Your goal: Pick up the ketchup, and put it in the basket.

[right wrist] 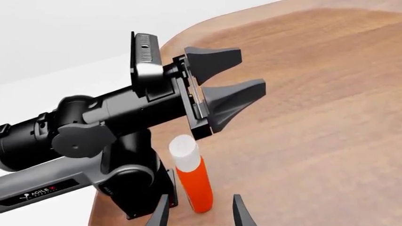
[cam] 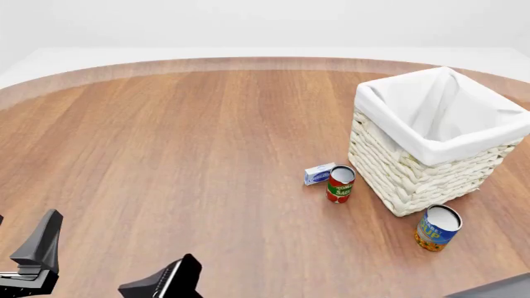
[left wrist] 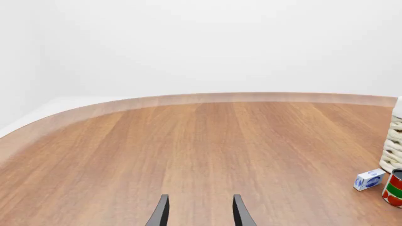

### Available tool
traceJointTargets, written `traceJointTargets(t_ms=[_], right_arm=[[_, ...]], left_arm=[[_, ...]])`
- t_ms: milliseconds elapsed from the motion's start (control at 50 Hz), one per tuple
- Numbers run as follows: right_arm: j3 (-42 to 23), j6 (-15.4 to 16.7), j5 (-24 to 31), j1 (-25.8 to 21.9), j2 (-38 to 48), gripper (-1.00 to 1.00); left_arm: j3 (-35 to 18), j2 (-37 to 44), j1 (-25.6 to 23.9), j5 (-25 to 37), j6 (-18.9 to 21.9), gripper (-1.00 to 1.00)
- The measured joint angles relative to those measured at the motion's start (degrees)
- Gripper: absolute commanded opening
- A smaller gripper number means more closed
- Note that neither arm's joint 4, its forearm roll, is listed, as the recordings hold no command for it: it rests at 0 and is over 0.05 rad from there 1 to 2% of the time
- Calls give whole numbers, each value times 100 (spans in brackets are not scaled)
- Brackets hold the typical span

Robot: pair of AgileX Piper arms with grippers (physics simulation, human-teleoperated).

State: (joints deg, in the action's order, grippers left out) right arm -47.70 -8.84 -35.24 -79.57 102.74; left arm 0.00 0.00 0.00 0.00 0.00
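Observation:
The ketchup, a red-orange bottle with a white cap, stands upright near the table's near-left edge, seen only in the right wrist view. It is out of sight in the front view. My right gripper is open, its fingertips still short of the bottle, not touching it. My left gripper is open and empty low over the near-left table; it also shows in the right wrist view, just above and beyond the ketchup. The cream wicker basket with a white liner stands at the right.
A red-and-green tomato sauce can and a small white-and-blue box stand just left of the basket. A blue-and-yellow can stands in front of it. The left arm's black body is close beside the ketchup.

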Motion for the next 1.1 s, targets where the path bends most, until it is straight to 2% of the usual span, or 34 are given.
traceJointTargets(t_ms=[1100], right_arm=[[-359,67,258,-22,168,100]], left_arm=[[0,0,0,0,0,100]])
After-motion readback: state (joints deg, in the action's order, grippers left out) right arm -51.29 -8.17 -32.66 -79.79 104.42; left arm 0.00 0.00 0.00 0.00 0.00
